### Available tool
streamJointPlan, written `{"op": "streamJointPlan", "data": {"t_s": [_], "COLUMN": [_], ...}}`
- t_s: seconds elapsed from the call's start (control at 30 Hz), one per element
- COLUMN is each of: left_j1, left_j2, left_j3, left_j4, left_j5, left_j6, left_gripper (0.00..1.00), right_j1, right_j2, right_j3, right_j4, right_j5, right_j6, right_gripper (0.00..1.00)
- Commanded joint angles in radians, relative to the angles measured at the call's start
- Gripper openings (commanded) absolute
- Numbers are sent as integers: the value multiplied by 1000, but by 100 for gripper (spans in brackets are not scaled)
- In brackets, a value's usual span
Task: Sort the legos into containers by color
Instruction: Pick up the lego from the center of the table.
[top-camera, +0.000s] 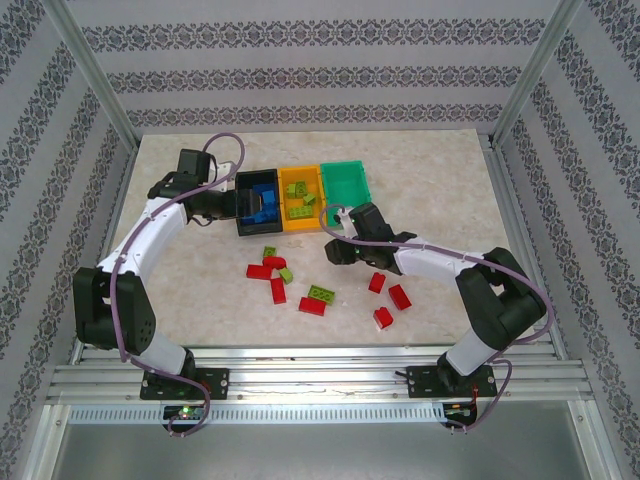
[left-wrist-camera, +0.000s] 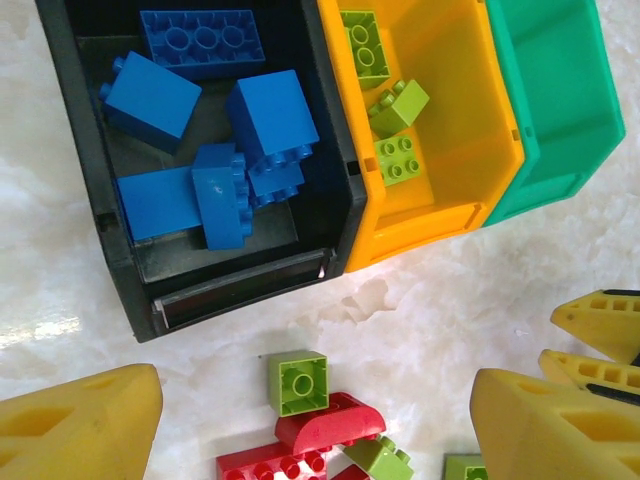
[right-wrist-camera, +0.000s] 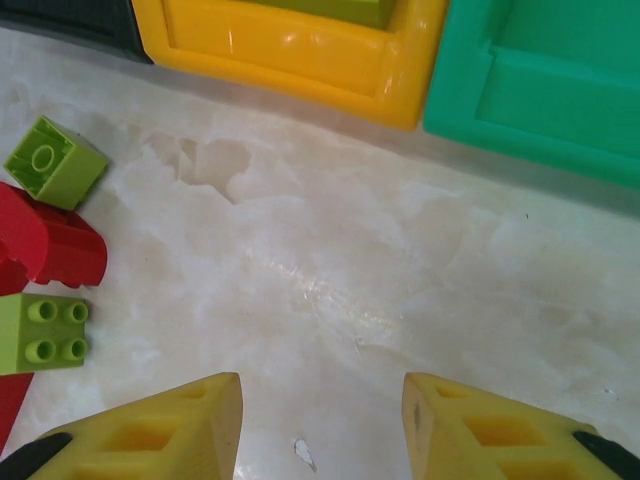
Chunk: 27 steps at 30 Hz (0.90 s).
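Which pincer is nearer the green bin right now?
Right. The right pincer hovers just in front of the green bin; the left pincer is by the black bin, two bins over.

Patterned walls (top-camera: 300, 60); pale marbled table (top-camera: 440, 190).

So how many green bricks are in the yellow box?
4, all in the yellow bin: the two far green bricks, one along its left wall, the tilted green brick mid-bin, the near green brick by the front lip. More may hide beneath.
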Motion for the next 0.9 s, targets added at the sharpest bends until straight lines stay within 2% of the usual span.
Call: {"op": "streamJointPlan", "data": {"t_s": [0.0,0.13,0.43,0.53,0.63,0.87], "left_j1": [-19,-53,-250,-279,-322,-430], "left_j2": [-20,-1,93,142,187,279], "left_j3": [24,43,149,159,162,170], "left_j4": [-39,-74,-302,-320,-327,-368], "left_j5": [-44,-52,-205,-179,-99,-188], "left_j6": [45,86,266,269,284,296], "left_gripper": [80,79,78,76,74,71], "right_j1": [10,9,-22,-70,-112,-144], "right_j2": [-23,-5,-14,-37,-48,-64], "right_j3": [-14,-10,-27,-62,-86,-104], "right_j4": [69,76,71,105,130,141], "right_j5": [5,5,63,35,0,-9], "right_j6": [25,28,47,97,126,134], "right_gripper": [47,47,48,48,48,48]}}
